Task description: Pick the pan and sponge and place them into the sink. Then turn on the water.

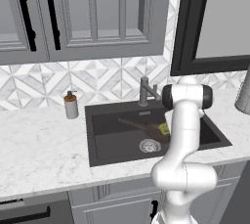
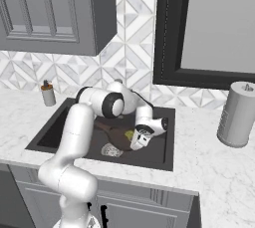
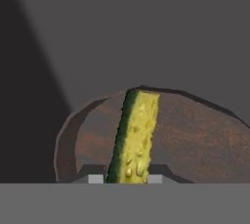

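The gripper (image 3: 126,179) pinches the sponge (image 3: 134,135) edge-on between its nearly closed jaws, so the sponge hangs straight ahead of the fingertips. Directly beyond it lies the pan (image 3: 195,135), resting in the sink (image 1: 102,120), so letting go here would likely drop the sponge into the pan.
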Controlling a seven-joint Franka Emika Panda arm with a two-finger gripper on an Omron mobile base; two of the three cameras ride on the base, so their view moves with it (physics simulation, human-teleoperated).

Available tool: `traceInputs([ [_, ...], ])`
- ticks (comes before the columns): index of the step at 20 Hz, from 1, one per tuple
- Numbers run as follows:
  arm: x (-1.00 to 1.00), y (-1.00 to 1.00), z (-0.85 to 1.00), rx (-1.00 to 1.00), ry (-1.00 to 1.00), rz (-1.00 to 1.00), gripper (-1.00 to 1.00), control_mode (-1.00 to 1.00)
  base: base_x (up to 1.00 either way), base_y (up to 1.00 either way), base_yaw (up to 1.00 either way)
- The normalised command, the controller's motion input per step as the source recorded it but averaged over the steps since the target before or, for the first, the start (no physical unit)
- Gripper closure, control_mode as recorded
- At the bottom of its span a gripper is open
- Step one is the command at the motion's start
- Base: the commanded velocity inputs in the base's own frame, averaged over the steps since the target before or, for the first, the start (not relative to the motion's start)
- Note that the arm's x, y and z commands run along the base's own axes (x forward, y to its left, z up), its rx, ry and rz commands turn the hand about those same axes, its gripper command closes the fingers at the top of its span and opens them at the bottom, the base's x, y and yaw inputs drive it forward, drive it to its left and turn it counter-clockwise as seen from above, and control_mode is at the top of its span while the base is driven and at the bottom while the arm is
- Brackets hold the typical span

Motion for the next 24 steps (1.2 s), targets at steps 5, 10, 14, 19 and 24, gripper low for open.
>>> traceInputs([
  [5,-0.26,0.06,0.01,0.03,-0.09,-0.03,-1.00,-1.00,0.00,0.00,0.00],
  [10,-0.52,0.10,0.29,0.06,-0.17,-0.01,-1.00,-1.00,0.00,0.00,0.00],
  [14,-0.52,0.15,0.70,0.08,-0.15,-0.01,-1.00,-1.00,0.00,0.00,0.00],
  [19,-0.49,0.00,0.99,0.06,-0.07,0.00,-1.00,-1.00,0.00,0.00,0.00],
  [24,-0.43,-0.05,0.95,0.07,-0.02,-0.04,-1.00,-1.00,0.00,0.00,0.00],
])
